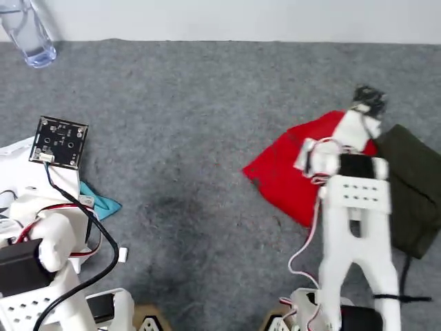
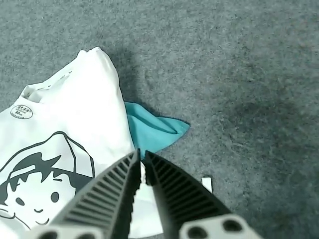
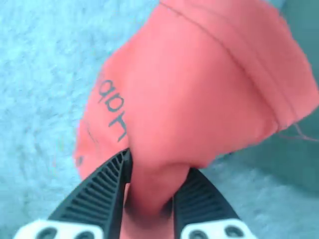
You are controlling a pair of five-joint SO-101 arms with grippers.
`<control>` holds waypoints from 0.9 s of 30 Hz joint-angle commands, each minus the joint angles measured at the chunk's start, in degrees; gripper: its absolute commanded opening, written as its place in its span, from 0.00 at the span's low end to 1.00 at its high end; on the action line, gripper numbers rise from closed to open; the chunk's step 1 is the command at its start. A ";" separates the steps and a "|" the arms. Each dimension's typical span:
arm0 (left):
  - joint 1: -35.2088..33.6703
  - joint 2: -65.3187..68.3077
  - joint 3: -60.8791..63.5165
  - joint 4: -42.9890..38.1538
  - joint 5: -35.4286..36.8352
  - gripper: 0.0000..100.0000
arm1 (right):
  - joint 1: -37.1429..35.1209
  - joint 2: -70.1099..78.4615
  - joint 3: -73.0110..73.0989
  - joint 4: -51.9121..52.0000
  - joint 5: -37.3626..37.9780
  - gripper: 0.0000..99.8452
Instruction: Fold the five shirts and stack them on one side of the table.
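Shirts, item by item?
— Red shirt (image 3: 199,89): right side of the table (image 1: 207,103), folded into a compact piece. A bunch of it is clamped in my right gripper (image 3: 157,167).
Next to it?
— Dark shirt (image 1: 413,186): just beside the red, folded into a neat rectangle.
Left side?
— White shirt (image 2: 75,124) lying over teal shirt (image 2: 154,129); still to be folded. My left gripper (image 2: 142,154) hangs over the white one, jaws all but together, empty.
Tally?
— Four counted. Some folding remains.
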 commanded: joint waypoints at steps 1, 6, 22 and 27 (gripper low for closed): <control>-0.35 -0.44 -0.31 1.23 -0.53 0.01 | 4.97 -0.84 -8.53 3.56 8.88 0.01; -0.35 -0.44 -0.22 1.23 -0.53 0.01 | 12.00 4.00 -16.62 5.76 21.98 0.01; -0.35 -0.44 -0.22 1.23 -0.44 0.01 | 24.40 29.41 -27.43 -0.84 50.11 0.01; -0.35 -0.44 -0.22 1.23 -0.44 0.01 | 28.35 32.04 -27.69 -2.68 52.92 0.01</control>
